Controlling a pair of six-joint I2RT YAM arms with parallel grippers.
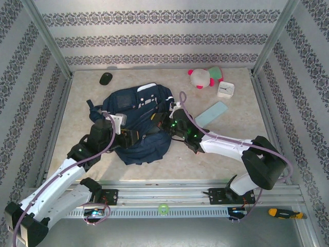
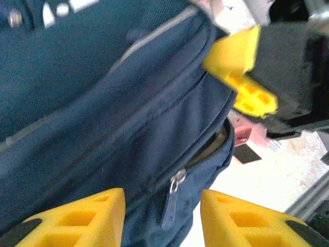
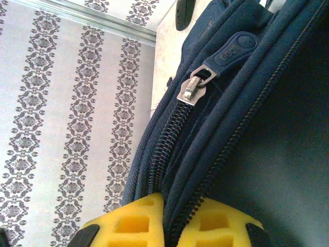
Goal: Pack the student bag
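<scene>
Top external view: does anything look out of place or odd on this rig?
A yellow-and-black screwdriver lies off the tabletop, past the right end of the mounting rail, and a small green round object sits midway along that rail. Both look stray.

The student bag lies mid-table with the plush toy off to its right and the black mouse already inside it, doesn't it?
Not quite. The black mouse lies on the table behind the student bag, not inside it, as the top external view shows. The plush toy is indeed off to its right.
</scene>
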